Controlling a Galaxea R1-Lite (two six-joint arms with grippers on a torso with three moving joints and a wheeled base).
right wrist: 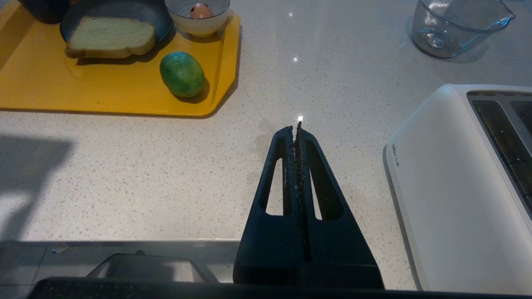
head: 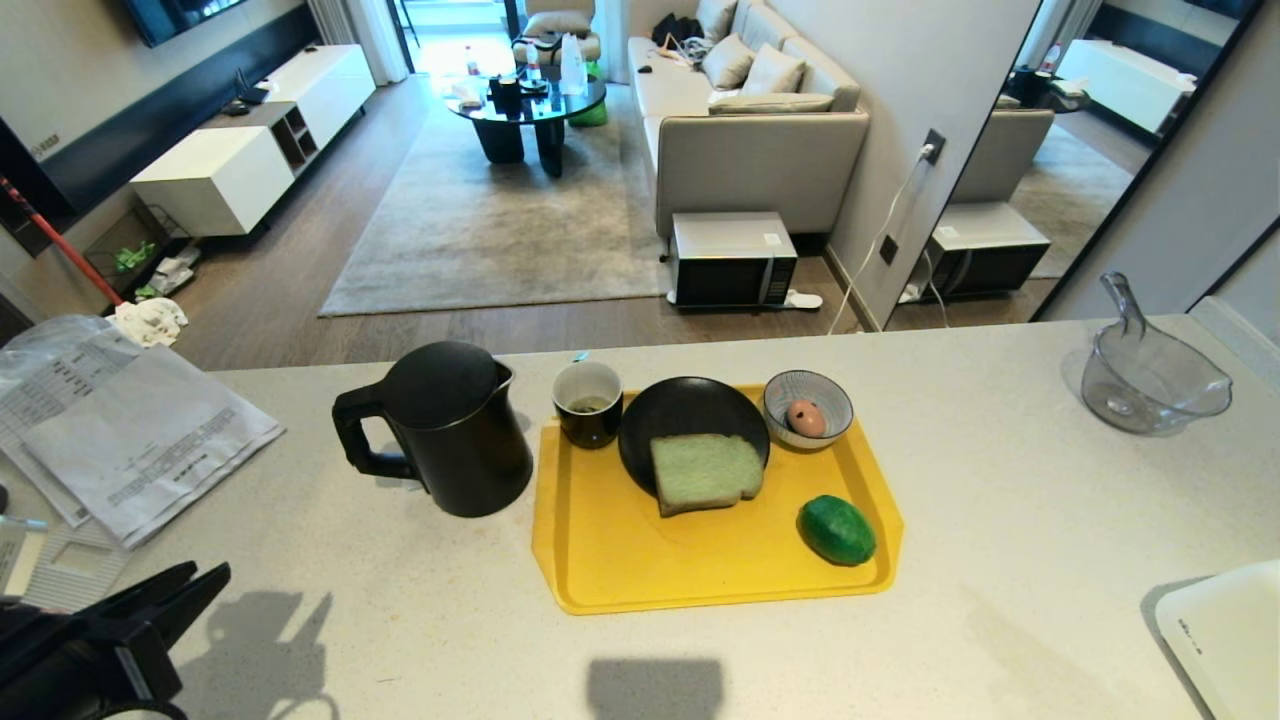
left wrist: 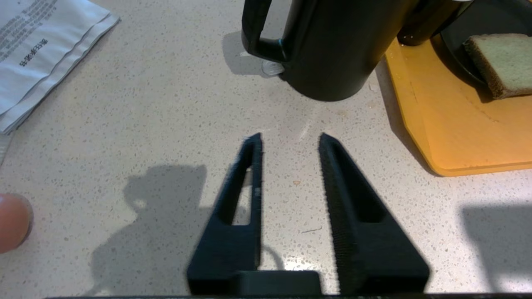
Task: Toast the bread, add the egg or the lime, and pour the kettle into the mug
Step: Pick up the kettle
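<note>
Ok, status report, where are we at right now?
Left gripper open, empty, short of tall matte black kettle. Right gripper shut, parked beside white toaster. Pale green bread slice on black plate. Nothing in the way.

Yellow tray (head: 600,570), pale green bread (head: 705,472) on a black plate (head: 690,410) — glossy green lime (head: 836,529), matte black kettle (head: 450,430), blue-and-white striped bowl (head: 830,395).

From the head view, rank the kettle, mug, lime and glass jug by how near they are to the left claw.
The left claw sits open at the counter's near left corner.
1. kettle, on the counter just left of the tray.
2. mug, on the tray's far left corner.
3. lime, on the tray's near right part.
4. glass jug, far right of the counter.
</note>
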